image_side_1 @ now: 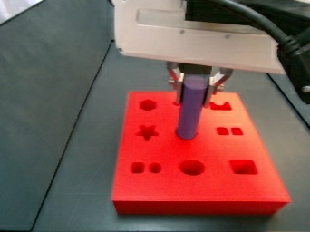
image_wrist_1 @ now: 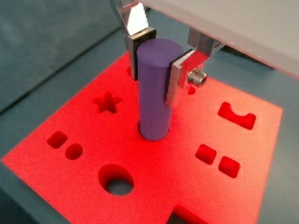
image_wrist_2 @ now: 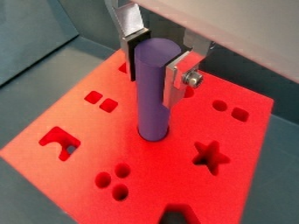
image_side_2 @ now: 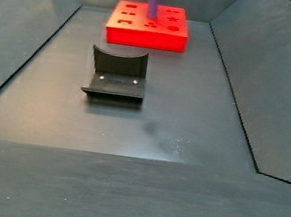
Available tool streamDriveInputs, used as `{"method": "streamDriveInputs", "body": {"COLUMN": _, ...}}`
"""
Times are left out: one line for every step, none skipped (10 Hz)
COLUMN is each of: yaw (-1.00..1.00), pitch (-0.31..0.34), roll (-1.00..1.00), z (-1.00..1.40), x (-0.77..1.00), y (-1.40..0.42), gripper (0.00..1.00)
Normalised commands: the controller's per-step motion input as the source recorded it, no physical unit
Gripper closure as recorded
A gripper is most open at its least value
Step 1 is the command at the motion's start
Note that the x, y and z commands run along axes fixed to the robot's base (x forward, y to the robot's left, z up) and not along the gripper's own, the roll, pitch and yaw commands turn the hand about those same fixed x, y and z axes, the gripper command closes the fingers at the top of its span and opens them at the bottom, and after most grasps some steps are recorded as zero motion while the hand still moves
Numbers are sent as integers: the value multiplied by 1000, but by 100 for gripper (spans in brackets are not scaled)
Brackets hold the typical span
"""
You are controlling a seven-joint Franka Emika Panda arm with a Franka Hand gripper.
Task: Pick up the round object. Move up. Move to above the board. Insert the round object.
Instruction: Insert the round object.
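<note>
Wrist views both show you the slim purple cylindrical peg (image_wrist_1: 156, 87) standing upright, with its lower end inside a round hole near the middle of the thick bright red-orange rectangular board (image_wrist_1: 70, 153). The two-finger gripper (image_wrist_1: 163, 54) is directly above the board and it clamps the upper part of the peg: one flat silver finger plate (image_wrist_1: 135, 21) lies on one side of the peg, and the second plate presses the opposite side. You can see the same grasp in a wrist view at (image_wrist_2: 156, 51), where the peg (image_wrist_2: 152, 92) goes down into its hole in the board (image_wrist_2: 70, 179).

Around the peg you find the other shaped holes of the board: a star (image_wrist_1: 107, 103), a large circle (image_wrist_1: 115, 179) and small squares (image_wrist_1: 218, 158). All these holes are open.

In a side view the gripper (image_side_1: 198, 76) hangs under the white wrist housing (image_side_1: 194, 32), and the peg (image_side_1: 190, 109) stands vertical in the board (image_side_1: 194, 195). In a side view from far away, the board (image_side_2: 150, 36) lies at the far end of the dark grey floor (image_side_2: 147, 121), and the dark L-shaped fixture (image_side_2: 117, 75) stands just in front of it, apart from it.
</note>
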Motion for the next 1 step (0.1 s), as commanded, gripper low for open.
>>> {"method": "streamDriveInputs", "body": {"yaw": 0, "pitch": 0, "roll": 0, "z": 0, "x": 0, "y": 0, "gripper": 100}}
